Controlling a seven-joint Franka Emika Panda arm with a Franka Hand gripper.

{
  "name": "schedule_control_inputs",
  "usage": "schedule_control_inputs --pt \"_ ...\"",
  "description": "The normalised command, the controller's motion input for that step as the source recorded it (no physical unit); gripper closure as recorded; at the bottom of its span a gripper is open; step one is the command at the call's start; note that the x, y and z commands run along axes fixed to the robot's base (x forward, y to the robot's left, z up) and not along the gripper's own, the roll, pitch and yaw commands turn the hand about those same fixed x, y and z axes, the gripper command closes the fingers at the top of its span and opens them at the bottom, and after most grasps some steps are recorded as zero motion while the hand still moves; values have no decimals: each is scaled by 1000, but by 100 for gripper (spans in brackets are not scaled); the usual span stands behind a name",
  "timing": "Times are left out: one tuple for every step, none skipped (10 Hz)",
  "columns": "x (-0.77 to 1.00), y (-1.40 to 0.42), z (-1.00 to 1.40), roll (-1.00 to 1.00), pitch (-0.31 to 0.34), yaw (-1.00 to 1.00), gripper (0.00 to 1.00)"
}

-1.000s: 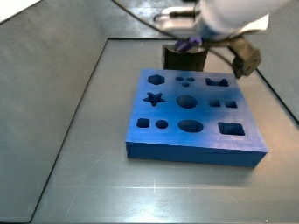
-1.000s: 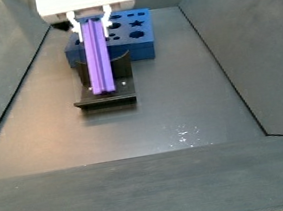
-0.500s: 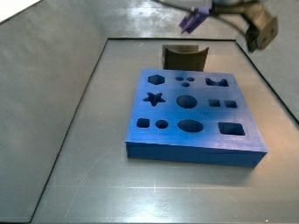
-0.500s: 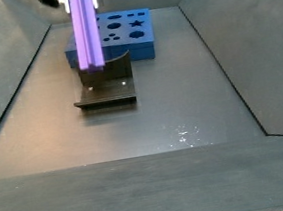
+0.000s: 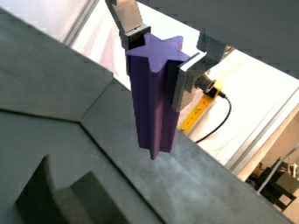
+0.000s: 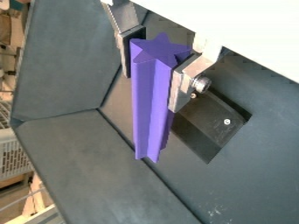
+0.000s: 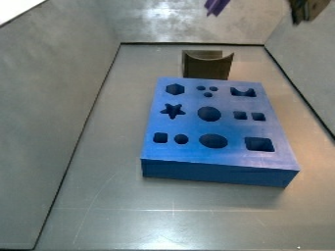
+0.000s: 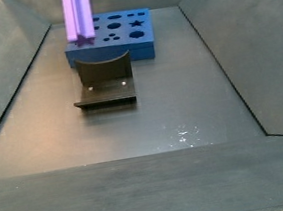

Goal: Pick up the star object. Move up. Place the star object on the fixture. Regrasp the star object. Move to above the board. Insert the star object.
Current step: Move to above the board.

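My gripper [image 5: 159, 54] is shut on the star object [image 5: 152, 105], a light purple prism that hangs down from between the silver fingers; both wrist views show it [image 6: 152, 96]. In a side view the star object [image 8: 77, 11] hangs upright well above the fixture [image 8: 106, 88]. In a side view only its lower tip [image 7: 216, 7] shows at the upper edge. The gripper itself is above the edge of both side views. The fixture [image 7: 206, 65] stands behind the blue board [image 7: 183, 157], bare, with its curved notch up. The board's star hole [image 7: 170, 110] is open.
Grey sloped walls [image 8: 6, 88] enclose the dark floor [image 8: 175, 122]. The board [image 8: 148, 42] lies just beyond the fixture in a side view. The fixture shows below the held star object in both wrist views [image 6: 216, 131] [image 5: 52, 197]. A dark part of the arm [image 7: 309, 10] shows at the upper right.
The gripper has risen straight up from the fixture with the star object in it. It has left both side views; only the prism's lower part still shows.
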Motion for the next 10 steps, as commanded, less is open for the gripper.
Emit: schedule_control_inputs --pt "32 -12 1000 -35 107 75 100" --pt "35 -18 1000 -32 104 81 100" --pt "37 -19 997 -35 107 84 100" --pt "36 -20 834 -34 107 87 100" --pt "26 -20 618 -35 108 91 100" --pt "25 -20 457 -42 105 95 100" --pt "19 -19 301 -47 103 98 100" --pt "-687 -1000 134 -1000 -2 -84 100" --pt "-690 -1000 125 -1000 -15 -84 100" --pt "-737 -1000 143 -1000 -28 -80 100"
